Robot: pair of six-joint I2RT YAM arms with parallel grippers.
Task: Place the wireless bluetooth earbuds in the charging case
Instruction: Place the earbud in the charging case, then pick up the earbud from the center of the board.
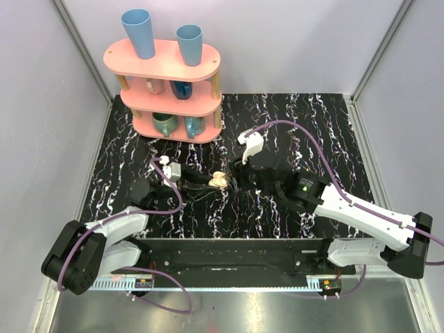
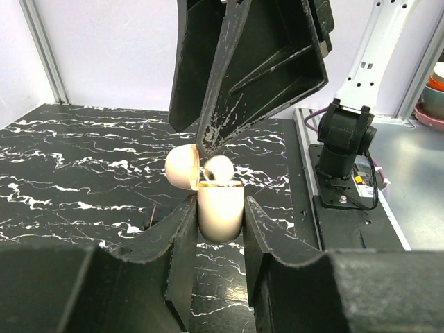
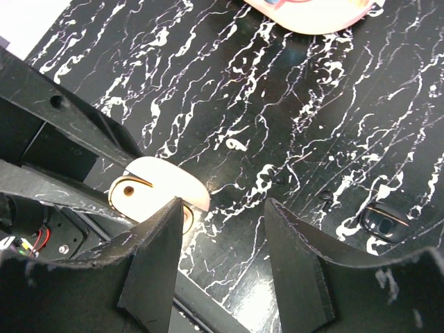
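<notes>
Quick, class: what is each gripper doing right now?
Left gripper: closed on the charging case.
Right gripper: open, holding nothing.

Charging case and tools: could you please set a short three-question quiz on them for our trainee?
1. True or false: the left tool clamps the charging case, lid open.
2. The right tool is: A open near the case, B shut on a cup, C outside every view.
3. Fill in: the rack of cups at the far left is ____.
Key: 1 true; 2 A; 3 pink.
</notes>
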